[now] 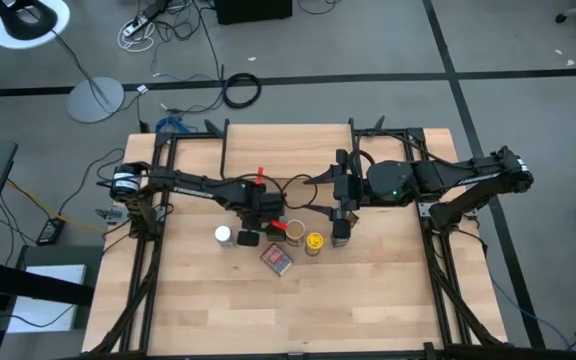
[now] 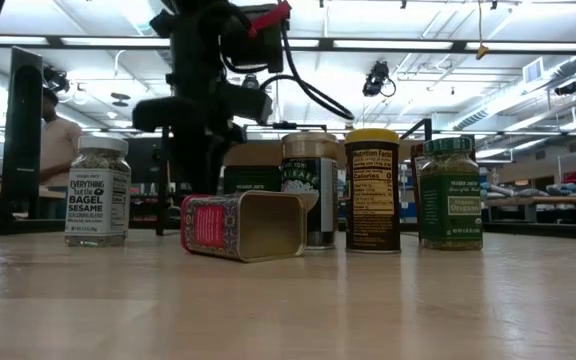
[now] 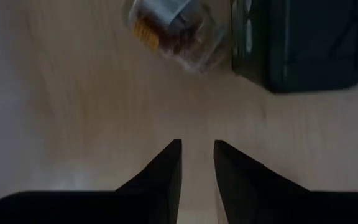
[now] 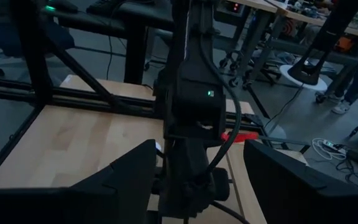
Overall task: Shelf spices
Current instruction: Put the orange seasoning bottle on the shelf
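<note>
Several spices stand in a row mid-table: a white-lidded jar [image 2: 98, 190], a dark tin [image 1: 249, 238], a brown canister [image 1: 294, 230], a yellow-lidded jar [image 2: 372, 190] and a green jar [image 2: 449, 192]. The red tin [image 2: 243, 225] lies on its side in front of them. My left gripper [image 3: 197, 152] points down over bare table just behind the dark tin [image 3: 303, 43], its fingers a narrow gap apart with nothing between. My right gripper [image 4: 197, 186] hangs open, high over the row's right end. The shelf [image 1: 288, 140] is the light board between thin black bars at the far edge.
Black frame rails run along the table's left and right sides [image 1: 148, 260]. The near half of the table [image 1: 288, 310] is bare wood. A person [image 2: 58, 140] stands in the room beyond the table.
</note>
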Motion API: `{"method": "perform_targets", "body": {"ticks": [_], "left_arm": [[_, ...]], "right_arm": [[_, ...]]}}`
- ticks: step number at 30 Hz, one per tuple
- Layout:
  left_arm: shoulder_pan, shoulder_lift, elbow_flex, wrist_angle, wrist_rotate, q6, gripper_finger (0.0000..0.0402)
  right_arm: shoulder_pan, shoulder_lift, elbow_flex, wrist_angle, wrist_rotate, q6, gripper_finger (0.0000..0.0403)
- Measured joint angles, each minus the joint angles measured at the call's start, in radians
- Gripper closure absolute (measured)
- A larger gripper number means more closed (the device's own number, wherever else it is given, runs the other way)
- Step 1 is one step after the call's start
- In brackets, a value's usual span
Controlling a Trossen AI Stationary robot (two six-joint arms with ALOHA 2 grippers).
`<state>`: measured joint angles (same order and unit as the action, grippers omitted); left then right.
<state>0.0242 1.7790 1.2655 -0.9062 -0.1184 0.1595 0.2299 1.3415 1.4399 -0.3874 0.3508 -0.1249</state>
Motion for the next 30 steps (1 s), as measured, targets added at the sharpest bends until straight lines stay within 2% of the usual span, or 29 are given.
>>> {"method": "perform_targets", "body": {"ticks": [5, 14, 26, 30], "left_arm": [[0.000, -0.001, 0.034, 0.011, -0.004, 0.037, 0.0302], [0.000, -0.002, 0.035, 0.144, -0.070, 0.051, 0.0278], [0.000, 0.010, 0.035, 0.351, -0.089, 0.046, 0.0277], [0.000, 0.027, 0.034, 0.362, -0.039, 0.047, 0.0277]], "right_arm": [[0.000, 0.000, 0.000, -0.005, 0.000, 0.000, 0.0160], [0.021, 0.000, 0.000, -0.012, -0.001, 0.000, 0.0160], [0.030, 0.000, 0.000, -0.012, -0.002, 0.002, 0.0160], [0.032, 0.000, 0.000, -0.011, -0.001, 0.009, 0.0160]]}}
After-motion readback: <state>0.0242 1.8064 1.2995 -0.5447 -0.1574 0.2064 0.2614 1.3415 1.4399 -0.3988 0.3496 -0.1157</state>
